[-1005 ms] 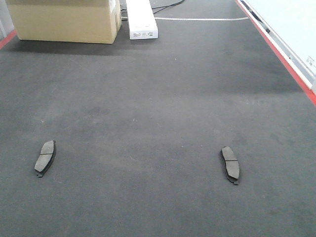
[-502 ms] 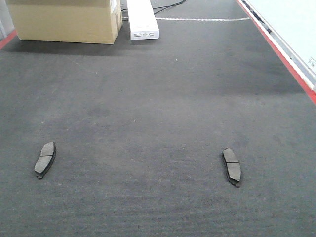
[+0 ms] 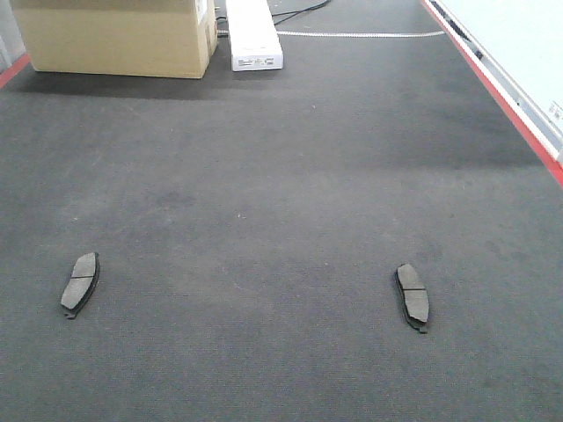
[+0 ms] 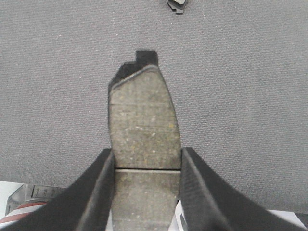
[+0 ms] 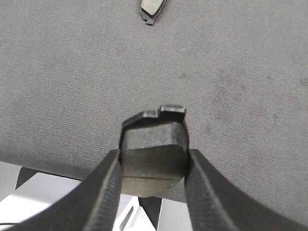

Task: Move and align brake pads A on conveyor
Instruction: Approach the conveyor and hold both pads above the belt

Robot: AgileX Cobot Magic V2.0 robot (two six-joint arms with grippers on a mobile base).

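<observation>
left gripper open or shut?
Shut on a brake pad: both fingers of the left gripper press its edges above the conveyor.

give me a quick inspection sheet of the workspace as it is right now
surface: conveyor, dark felt-like belt with faint scuffs, red edges on both sides
job's things: two brake pads lie flat on the belt, left pad and right pad, far apart; two more are held, one in each gripper
clutter: cardboard box and white box at the far end
grippers: left gripper shut on held left pad; right gripper shut on held right pad
cables: dark cable beyond the white box
surroundings: pale panel along the right edge
</observation>
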